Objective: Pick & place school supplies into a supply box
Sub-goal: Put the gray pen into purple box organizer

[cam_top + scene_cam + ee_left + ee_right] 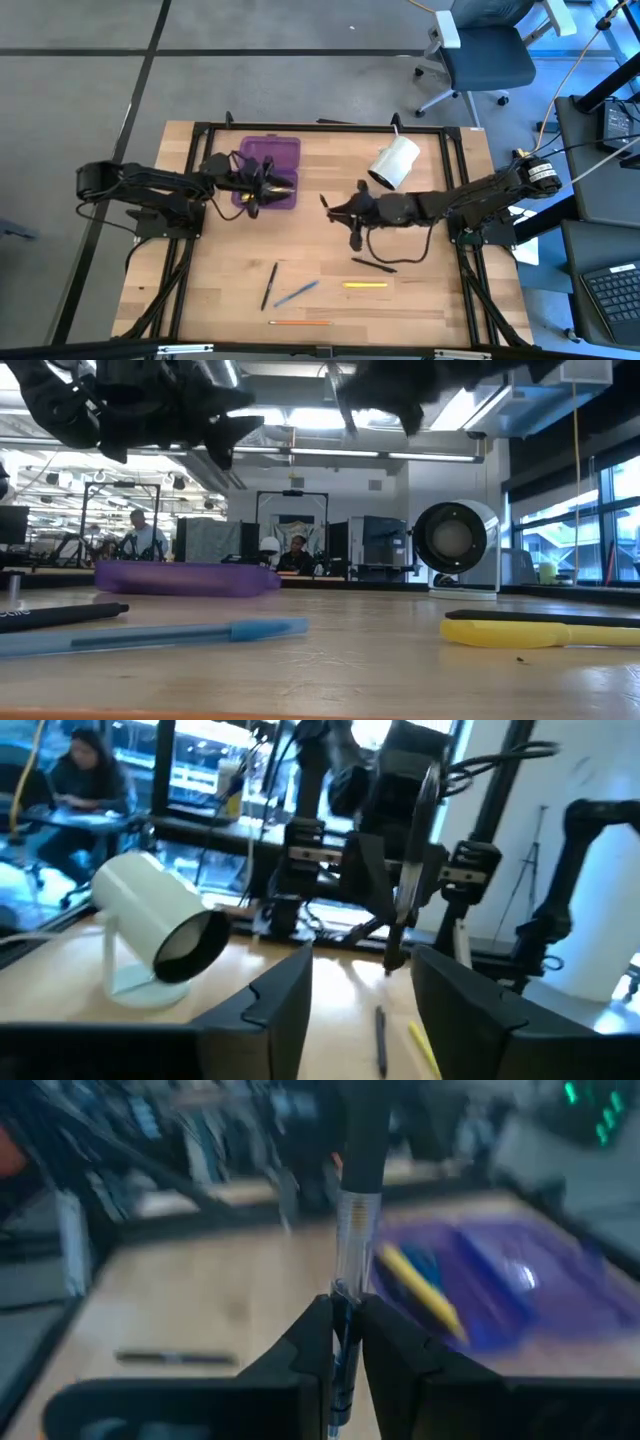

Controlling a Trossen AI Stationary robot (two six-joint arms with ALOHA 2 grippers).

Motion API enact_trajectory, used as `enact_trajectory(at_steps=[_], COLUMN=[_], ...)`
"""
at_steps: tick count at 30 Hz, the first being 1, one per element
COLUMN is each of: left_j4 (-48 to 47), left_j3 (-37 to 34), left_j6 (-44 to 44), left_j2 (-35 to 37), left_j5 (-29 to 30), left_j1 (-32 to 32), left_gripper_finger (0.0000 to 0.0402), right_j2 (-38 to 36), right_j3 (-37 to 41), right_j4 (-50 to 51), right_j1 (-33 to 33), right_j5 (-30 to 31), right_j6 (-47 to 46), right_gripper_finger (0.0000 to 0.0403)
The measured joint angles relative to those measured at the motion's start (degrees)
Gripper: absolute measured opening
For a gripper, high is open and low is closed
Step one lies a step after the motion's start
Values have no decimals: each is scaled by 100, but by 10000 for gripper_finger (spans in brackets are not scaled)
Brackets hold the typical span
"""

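The translucent purple supply box (267, 165) lies open at the far left of the table, with a yellow pencil (420, 1288) inside it. My left gripper (262, 187) hovers open over the box's near edge. My right gripper (338, 210) is at mid-table, right of the box, shut on a pen (408, 895) with a clear barrel and black grip. Lying flat near the table's near edge are a black pen (270, 285), a blue pen (297, 293), a yellow pen (365, 285), an orange pencil (300, 323) and another black pen (373, 265). My right gripper pinches the pen's clear barrel (345, 1302) between its two fingers, which lie across it. The pen is lifted clear of the table and stands steeply tilted, its lower tip (392, 964) hanging below the fingers.
A white cylindrical lamp (395, 162) stands on the table's far right, behind my right arm. A black frame rims the table (450, 140). Bare wood lies between the box and the pens. People sit at desks in the room beyond.
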State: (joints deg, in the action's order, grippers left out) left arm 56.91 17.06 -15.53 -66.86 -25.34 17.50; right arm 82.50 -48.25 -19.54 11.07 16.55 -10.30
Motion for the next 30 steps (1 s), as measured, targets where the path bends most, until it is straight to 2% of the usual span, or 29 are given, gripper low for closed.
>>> enact_trajectory(at_steps=[5, 15, 22, 26, 30], left_j4=[247, 142, 154, 148, 152], left_j3=[48, 614, 977, 1150, 1193], left_j6=[261, 380, 383, 384, 477], left_j2=[-116, -627, -1243, -1449, -1500], left_j5=[4, 19, 19, 33, 37], left_j1=[-234, -433, -428, -428, -426], left_gripper_finger=[173, 160, 151, 133, 92], right_j2=[124, 944, 1296, 1375, 1373], right_j3=[-4, -2, -2, -2, -2], right_j4=[-808, -1830, -1963, -1924, -1872], right_j1=[-229, -651, -846, -904, -904], right_j5=[-372, -988, -1070, -1077, -1083], right_j6=[314, 245, -37, -122, -76], right_gripper_finger=[50, 50, 51, 51, 51])
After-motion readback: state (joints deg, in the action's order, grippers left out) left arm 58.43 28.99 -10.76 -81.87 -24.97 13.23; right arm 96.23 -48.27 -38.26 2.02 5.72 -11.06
